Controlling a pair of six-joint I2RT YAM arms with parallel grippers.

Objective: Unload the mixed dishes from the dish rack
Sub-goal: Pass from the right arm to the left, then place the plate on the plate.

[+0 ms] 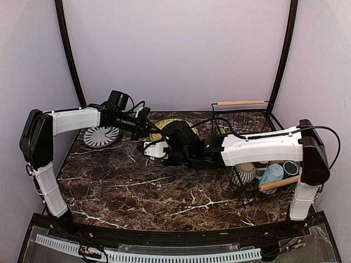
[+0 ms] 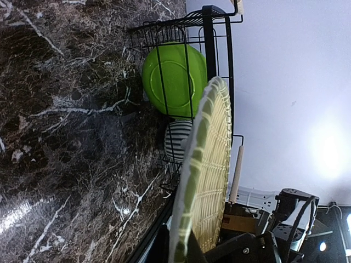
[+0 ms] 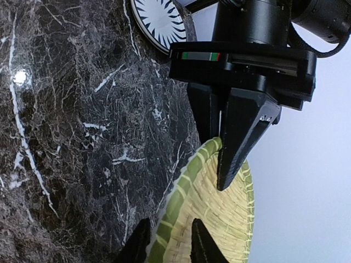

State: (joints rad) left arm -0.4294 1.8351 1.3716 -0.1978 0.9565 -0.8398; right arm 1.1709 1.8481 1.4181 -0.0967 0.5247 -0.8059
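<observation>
At the near end of the dish rack [image 1: 241, 118], on the right of the marble table [image 1: 137, 192], a light blue mug [image 1: 271, 175] and other crockery are seen inside the wires, so the unloading is judged not far advanced. Mid-table, a woven plate [image 2: 211, 164], straw-yellow with a green rim, is held on edge between the two arms, clear of the rack and over the marble. Its near rim is straddled by the right gripper [image 3: 170, 224], whose fingers [image 3: 204, 244] lie close on either side; they are opening to let go. The same side of the rim, close beside the right fingers, is clenched by the left gripper [image 3: 218, 159]. The step is taken to be a handover to the left arm. It would be done well if the right fingers were spread fully before that arm is drawn back along the plane of the plate, so that the rim is not dragged or twisted out of the left pinch. The plate should then be lowered onto bare marble beside, not on, the black-striped white plate [image 1: 101, 137] lying further off at the left. Along the rack's left side, a lime-green plate [image 2: 174, 79] and a striped grey bowl [image 2: 178, 139] are stood behind the wires, to be lifted out later.
</observation>
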